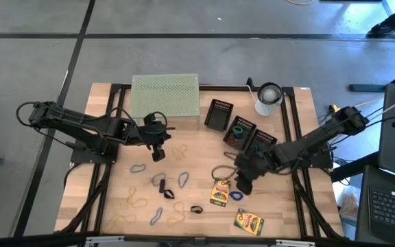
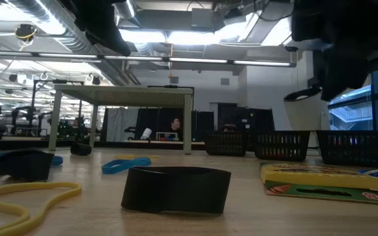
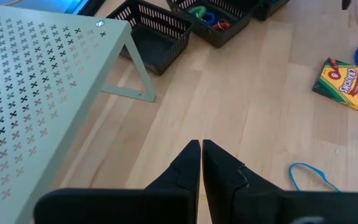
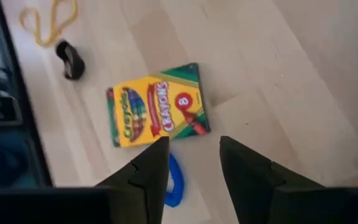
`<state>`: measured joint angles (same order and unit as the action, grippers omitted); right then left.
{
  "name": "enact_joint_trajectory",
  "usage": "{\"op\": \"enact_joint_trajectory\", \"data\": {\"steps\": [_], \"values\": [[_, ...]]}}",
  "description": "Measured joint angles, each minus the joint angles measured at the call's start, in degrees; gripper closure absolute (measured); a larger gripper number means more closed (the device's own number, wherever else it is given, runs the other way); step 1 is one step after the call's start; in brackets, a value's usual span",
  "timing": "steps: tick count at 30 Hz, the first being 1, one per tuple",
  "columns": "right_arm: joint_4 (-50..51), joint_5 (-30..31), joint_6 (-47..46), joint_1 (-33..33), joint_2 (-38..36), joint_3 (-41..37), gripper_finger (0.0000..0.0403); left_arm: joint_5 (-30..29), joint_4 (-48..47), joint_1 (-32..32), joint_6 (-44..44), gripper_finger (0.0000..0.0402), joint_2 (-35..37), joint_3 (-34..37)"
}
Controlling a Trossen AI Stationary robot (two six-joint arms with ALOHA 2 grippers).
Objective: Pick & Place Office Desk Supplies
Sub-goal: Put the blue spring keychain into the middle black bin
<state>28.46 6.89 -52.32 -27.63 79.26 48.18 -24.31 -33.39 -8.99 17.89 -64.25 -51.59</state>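
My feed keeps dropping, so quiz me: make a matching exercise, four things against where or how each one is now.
1. left pincer
2. right pincer
3. white cup
4. green rack

a. back of the table, left of the baskets
b. open, above a blue band beside a crayon box
c. shut, beside the rack
d. back right, behind the baskets

1-c, 2-b, 3-d, 4-a

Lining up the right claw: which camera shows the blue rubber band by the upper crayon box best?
High view: the blue rubber band lies whole beside the yellow-green crayon box. The right wrist view has a finger partly hiding it; the left wrist and low views catch only an edge.
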Motion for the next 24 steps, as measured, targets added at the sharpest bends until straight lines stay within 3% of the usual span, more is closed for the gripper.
{"op": "enact_joint_trajectory", "data": {"steps": [4,11,24], "values": [[-2.49,1.48,4.9,-4.21,4.25,-0.02,0.0262,0.02,0.02,0.0,0.0,0.0392,-0.02,0.0],[-7.47,-1.74,15.14,-7.14,13.72,-0.02,0.0262,0.02,-0.02,0.0,0.0,0.0389,-0.02,0.0],[-7.75,0.25,15.5,-7.2,19.53,0.2,0.0267,0.02,-0.13,0.02,-0.04,0.0389,-0.02,0.0]]}}
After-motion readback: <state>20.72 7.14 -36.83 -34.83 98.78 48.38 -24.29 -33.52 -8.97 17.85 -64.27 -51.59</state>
